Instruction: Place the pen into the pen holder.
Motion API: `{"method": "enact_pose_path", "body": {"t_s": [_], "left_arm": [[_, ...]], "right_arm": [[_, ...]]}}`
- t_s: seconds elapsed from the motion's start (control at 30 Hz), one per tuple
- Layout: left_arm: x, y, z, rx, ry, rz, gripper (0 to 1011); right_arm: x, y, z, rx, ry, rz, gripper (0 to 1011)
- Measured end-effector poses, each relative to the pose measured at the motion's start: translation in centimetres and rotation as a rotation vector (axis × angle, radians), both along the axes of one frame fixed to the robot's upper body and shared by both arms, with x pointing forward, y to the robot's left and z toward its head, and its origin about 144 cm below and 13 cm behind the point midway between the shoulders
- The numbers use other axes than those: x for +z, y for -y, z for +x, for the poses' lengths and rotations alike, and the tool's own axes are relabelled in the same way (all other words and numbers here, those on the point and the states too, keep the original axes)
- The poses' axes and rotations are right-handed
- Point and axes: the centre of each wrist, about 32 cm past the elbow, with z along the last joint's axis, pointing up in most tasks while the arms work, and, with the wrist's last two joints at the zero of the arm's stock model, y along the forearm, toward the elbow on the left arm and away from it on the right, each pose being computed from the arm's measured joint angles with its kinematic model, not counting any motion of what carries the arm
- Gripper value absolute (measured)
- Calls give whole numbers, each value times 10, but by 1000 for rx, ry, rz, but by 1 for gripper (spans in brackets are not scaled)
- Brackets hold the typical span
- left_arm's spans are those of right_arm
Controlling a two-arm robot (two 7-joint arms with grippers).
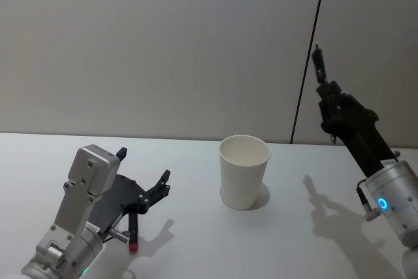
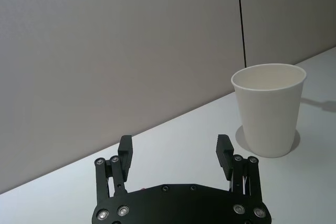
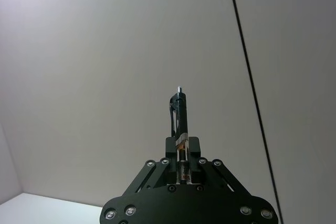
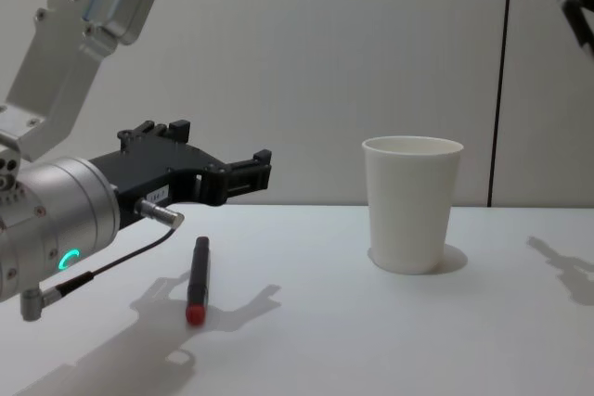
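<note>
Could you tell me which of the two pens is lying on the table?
The red-tipped pen beneath the left end effector; the other pen is held aloft, clamped in the right end effector.

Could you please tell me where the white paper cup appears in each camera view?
Head view: cup at centre, on the table.
Left wrist view: cup beyond the left gripper.
Right wrist view: not in it.
Chest view: cup right of centre.
Shared landmark: the dark vertical wall seam behind the cup.
</note>
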Motion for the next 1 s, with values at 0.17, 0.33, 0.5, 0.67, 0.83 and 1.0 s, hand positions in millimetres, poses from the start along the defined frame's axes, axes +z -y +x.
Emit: {"method": "enact_pose_path", "body": {"t_s": [0.17, 0.33, 0.5, 0.67, 0.83, 1.0], "left_arm": [[0, 0, 0, 0, 0, 0, 1004], [0, 0, 0, 0, 0, 0, 1003], [0, 0, 0, 0, 0, 0, 1003], [0, 0, 0, 0, 0, 0, 1003], [0, 0, 0, 0, 0, 0, 1003], [0, 0, 0, 0, 0, 0, 1003]], "right_arm": [[0, -5, 6, 31, -2, -1, 134], [-2, -12, 13, 60, -7, -2, 134], [-5, -19, 19, 79, 0, -1, 134], [-10, -29, 27, 92, 17, 3, 134], [-15, -38, 34, 99, 38, 0, 134], [-20, -45, 39, 100, 57, -11, 134]]}}
